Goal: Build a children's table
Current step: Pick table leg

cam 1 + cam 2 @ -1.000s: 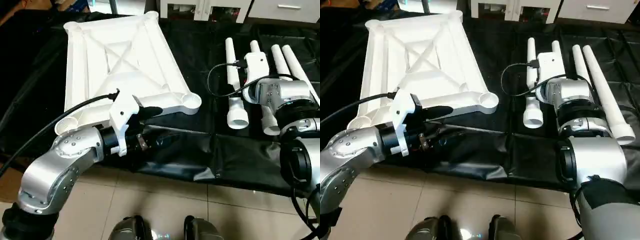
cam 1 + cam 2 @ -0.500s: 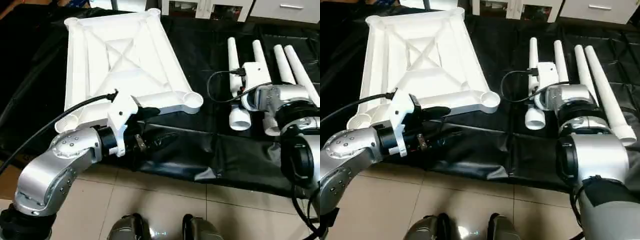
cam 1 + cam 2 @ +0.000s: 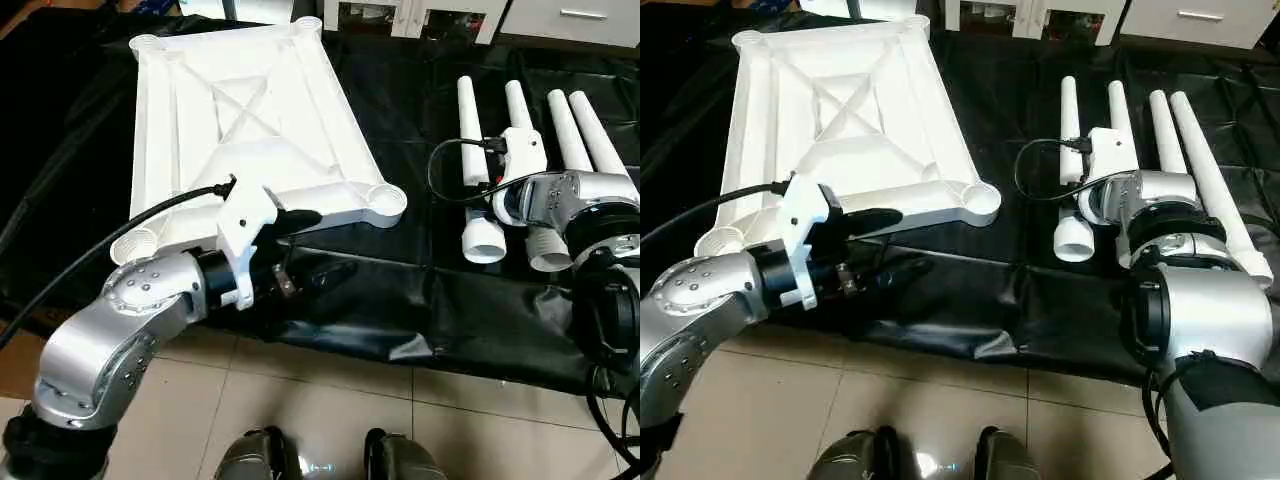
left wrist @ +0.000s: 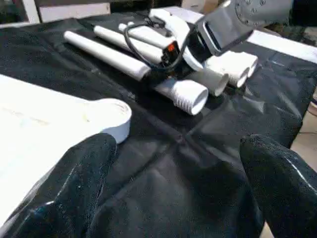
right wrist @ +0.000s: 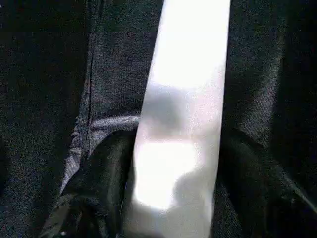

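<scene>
The children's table top [image 3: 250, 130] lies upside down on the black cloth, X-ribs up, with a round socket [image 3: 383, 198] at its near right corner. Its white legs lie side by side to the right: the held one [image 3: 513, 100], then three more [image 3: 575, 125]. My left gripper [image 3: 325, 243] is open and empty just in front of that corner socket, fingers [image 4: 74, 188] wide apart over the cloth. My right gripper [image 5: 176, 188] is down on the leftmost leg, with a black finger [image 5: 99, 188] against each side.
The black cloth [image 3: 400, 300] covers the work area and ends at a tiled floor [image 3: 300, 400] near me. White cabinets [image 3: 420, 15] stand beyond the far edge. A black cable [image 3: 445, 170] loops from my right wrist over the legs.
My right gripper's fingers have closed in on the leftmost leg. The left arm stays where it was, still open. The head camera has shifted slightly.
</scene>
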Tool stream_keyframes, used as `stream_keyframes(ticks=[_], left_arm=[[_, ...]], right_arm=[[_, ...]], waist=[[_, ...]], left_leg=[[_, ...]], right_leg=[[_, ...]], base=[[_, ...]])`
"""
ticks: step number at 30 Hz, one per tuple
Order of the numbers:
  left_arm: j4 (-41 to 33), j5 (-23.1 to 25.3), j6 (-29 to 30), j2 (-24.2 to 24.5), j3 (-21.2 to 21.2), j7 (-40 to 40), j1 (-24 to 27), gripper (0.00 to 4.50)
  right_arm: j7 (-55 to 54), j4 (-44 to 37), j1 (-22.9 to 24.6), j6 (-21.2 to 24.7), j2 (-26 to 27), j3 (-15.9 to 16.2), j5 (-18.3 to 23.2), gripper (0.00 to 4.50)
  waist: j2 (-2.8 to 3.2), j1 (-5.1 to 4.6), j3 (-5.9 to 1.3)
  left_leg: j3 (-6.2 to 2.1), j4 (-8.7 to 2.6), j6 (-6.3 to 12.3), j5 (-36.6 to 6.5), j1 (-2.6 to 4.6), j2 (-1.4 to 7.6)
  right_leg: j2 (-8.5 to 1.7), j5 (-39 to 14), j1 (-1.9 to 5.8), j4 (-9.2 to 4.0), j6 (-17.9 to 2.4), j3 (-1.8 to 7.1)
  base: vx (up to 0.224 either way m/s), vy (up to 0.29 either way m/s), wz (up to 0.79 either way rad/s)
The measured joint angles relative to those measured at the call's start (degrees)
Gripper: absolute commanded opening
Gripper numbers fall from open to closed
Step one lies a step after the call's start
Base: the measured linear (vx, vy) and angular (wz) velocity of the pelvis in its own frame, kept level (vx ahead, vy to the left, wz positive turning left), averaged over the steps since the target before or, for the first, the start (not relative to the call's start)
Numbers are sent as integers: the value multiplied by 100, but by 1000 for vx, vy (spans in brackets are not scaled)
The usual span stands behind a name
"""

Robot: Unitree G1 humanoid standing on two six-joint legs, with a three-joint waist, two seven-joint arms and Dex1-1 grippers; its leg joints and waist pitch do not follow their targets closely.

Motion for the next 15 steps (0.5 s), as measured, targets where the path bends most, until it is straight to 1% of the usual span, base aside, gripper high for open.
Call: stream_keyframes(ticks=[2,3,5,7,10,11,13,15], left_arm=[[3,0,-28,-49,2,43,-44,450],[6,0,-43,-91,4,58,-52,450],[21,4,-62,-146,3,115,-61,450],[61,70,-100,-163,4,162,-83,450],[254,223,-184,-263,9,385,-167,450],[381,277,-218,-398,42,533,-276,450],[464,325,-273,-476,100,676,-385,450],[584,348,-341,-676,224,906,-537,450]], right_arm=[[-7,7,3,7,-12,-46,11,240],[-12,12,7,8,-23,-71,17,225],[-24,35,12,12,-42,-136,39,220],[-52,41,23,14,-61,-217,87,202],[-130,51,60,2,-106,-382,203,191],[-133,52,83,-6,-131,-448,247,189],[-128,53,95,-7,-135,-480,325,188],[-97,52,98,-17,-160,-521,352,186]], waist=[[0,8,0],[0,14,0],[0,22,0],[0,30,0],[1,48,0],[1,63,-1],[4,66,-2],[5,69,-3]], left_leg=[[0,6,0,0,0,1],[0,8,0,0,0,1],[0,19,0,0,-1,3],[0,31,0,0,-3,6],[0,52,-1,0,-5,10],[0,62,-1,0,-8,12],[2,68,-1,1,-8,14],[5,73,0,1,-10,15]], right_leg=[[0,0,-2,9,0,0],[0,0,-2,12,0,1],[0,0,-4,23,0,1],[0,0,-8,37,0,1],[0,0,-9,56,0,1],[-1,0,-10,65,0,1],[-1,7,-9,65,-12,1],[-1,12,-9,65,-20,2]], base=[[0,0,0],[0,0,0],[0,0,0],[0,0,0],[0,0,0],[0,0,0],[0,0,0],[0,0,0]])
